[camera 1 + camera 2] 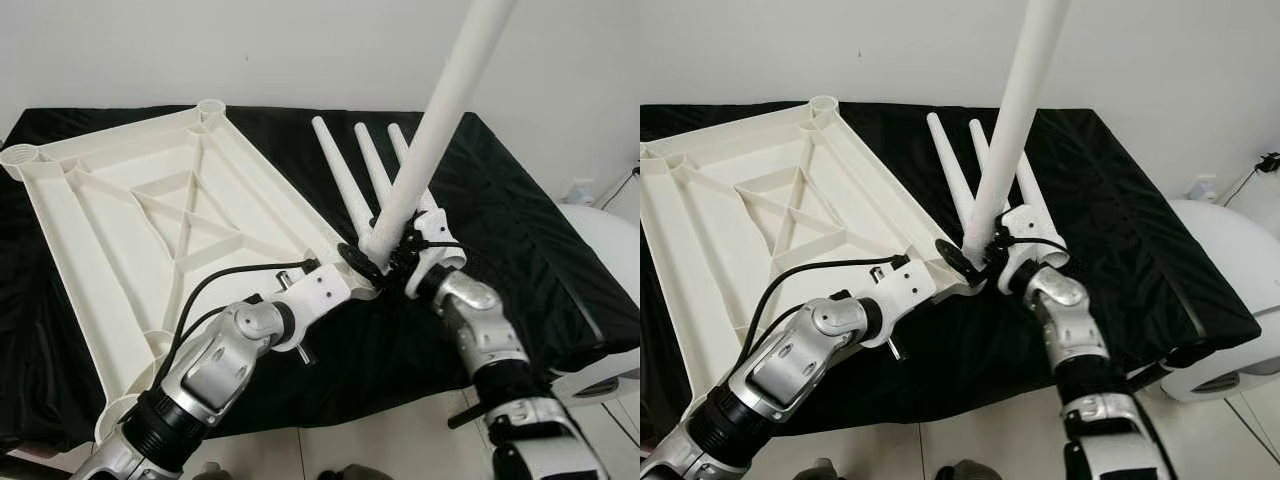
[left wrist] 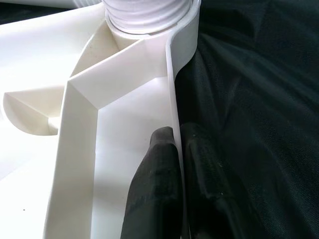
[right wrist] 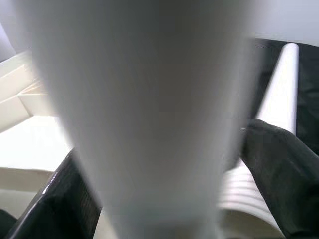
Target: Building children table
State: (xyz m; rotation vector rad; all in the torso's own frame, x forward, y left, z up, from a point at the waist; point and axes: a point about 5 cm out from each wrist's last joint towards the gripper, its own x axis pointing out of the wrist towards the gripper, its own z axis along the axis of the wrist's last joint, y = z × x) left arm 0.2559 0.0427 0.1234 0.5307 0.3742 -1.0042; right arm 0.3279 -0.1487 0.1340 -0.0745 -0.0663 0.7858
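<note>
The left arm is being reached forward and inward from the lower left, elbow bent, and the left tool (image 2: pixel 177 164) is being clamped on the side wall of the tabletop (image 1: pixel 130 210), one black finger (image 2: pixel 154 184) inside the rim and the other outside, close beside a corner socket (image 2: pixel 147 12). The right arm is being raised from the lower right, and the right tool (image 1: pixel 990 255) is being closed around the lower part of a white leg (image 1: pixel 440 120), which is being held steeply tilted with its base at that same corner socket and its top running out of the picture. The tabletop is being shown upside down on the black-covered bench (image 1: pixel 520 220), its ribbed white underside and round corner sockets facing up. Three more white tapered legs (image 1: pixel 345 185) are lying side by side on the cloth just beside the tabletop's right edge
</note>
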